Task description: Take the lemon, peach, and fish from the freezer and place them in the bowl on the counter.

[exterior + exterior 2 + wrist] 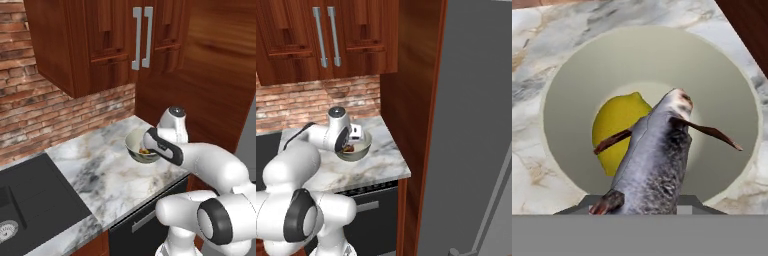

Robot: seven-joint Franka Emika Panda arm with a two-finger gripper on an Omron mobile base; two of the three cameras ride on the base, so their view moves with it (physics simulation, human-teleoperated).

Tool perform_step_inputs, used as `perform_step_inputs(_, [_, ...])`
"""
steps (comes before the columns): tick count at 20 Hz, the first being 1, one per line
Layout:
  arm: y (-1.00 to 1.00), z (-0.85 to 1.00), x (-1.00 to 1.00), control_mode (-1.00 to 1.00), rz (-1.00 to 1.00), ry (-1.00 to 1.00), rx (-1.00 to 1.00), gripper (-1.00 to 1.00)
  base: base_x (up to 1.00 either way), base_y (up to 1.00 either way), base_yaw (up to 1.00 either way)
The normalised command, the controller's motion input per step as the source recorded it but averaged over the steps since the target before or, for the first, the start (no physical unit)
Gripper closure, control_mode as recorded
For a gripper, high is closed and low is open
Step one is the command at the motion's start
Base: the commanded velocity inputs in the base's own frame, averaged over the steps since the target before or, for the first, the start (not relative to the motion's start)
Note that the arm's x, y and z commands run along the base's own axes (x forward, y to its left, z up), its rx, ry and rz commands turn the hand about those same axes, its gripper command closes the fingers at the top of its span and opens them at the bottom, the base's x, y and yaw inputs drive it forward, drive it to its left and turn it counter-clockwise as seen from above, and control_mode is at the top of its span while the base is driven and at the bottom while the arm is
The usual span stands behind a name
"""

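Note:
The grey fish (pixel 654 160) with thin brown fins hangs nose-down over the middle of the pale bowl (pixel 577 75), and my gripper (pixel 350 144) is shut on its tail end. The fish hides the fingertips in the hand view. The yellow lemon (pixel 614 127) lies on the bowl's floor, left of the fish and partly under it. The bowl (pixel 134 145) stands on the marble counter (pixel 100 170) near its right end, with my hand right above it. Whether the peach lies under the fish I cannot tell. The freezer's grey door (pixel 471 125) fills the right side.
A black sink (pixel 30 200) is set into the counter at the left. Dark wooden wall cabinets (pixel 100 40) hang above, over a brick backsplash (pixel 60 115). A tall wooden panel (pixel 411 100) stands between the counter's end and the freezer.

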Motion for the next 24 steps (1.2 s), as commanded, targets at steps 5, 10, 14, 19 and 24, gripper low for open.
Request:
perform_step_inputs(5, [0.00,-0.16,0.19,-1.00,0.00,0.00,0.00,1.00,0.00,0.00,0.00])
perform_step_inputs(10, [0.00,0.01,0.10,-1.00,0.00,0.06,0.00,1.00,0.00,0.00,0.00])
perform_step_inputs(14, [0.00,0.00,0.23,-1.00,0.00,0.07,0.00,1.00,0.00,0.00,0.00])
perform_step_inputs(19, [0.00,0.07,0.22,-1.00,0.00,0.06,0.00,1.00,0.00,0.00,0.00])
perform_step_inputs(24, [0.00,-0.03,0.29,-1.00,0.00,0.03,0.00,1.00,0.00,0.00,0.00])
